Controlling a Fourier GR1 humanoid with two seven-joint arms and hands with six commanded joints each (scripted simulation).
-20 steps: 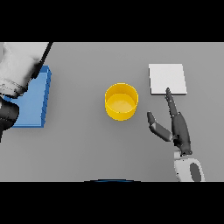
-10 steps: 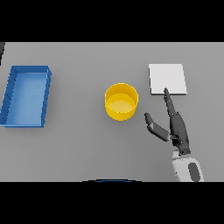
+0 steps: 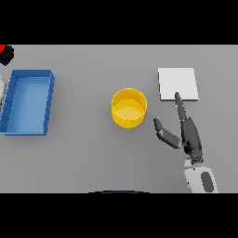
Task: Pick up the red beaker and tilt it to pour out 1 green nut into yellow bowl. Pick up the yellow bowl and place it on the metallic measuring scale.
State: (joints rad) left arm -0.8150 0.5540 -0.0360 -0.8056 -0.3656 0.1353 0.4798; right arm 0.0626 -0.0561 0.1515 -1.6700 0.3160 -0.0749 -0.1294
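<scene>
The right robot hand [image 3: 189, 138] lies with straight fingers apart, to the right of the round yellow bowl [image 3: 128, 108] and in front of the flat metallic measuring scale [image 3: 178, 84]. The left robot hand [image 3: 6, 53] shows at the upper left edge; its finger state cannot be determined.

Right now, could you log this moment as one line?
right hand open beside yellow bowl | bowl not on scale | blue tray left

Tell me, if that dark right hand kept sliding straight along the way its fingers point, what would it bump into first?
Probably the metallic measuring scale. The right hand has straight fingers aimed up the picture, their tips already at the scale's near edge. The yellow bowl sits off to its left, outside that line. Height above the table is unclear.
</scene>
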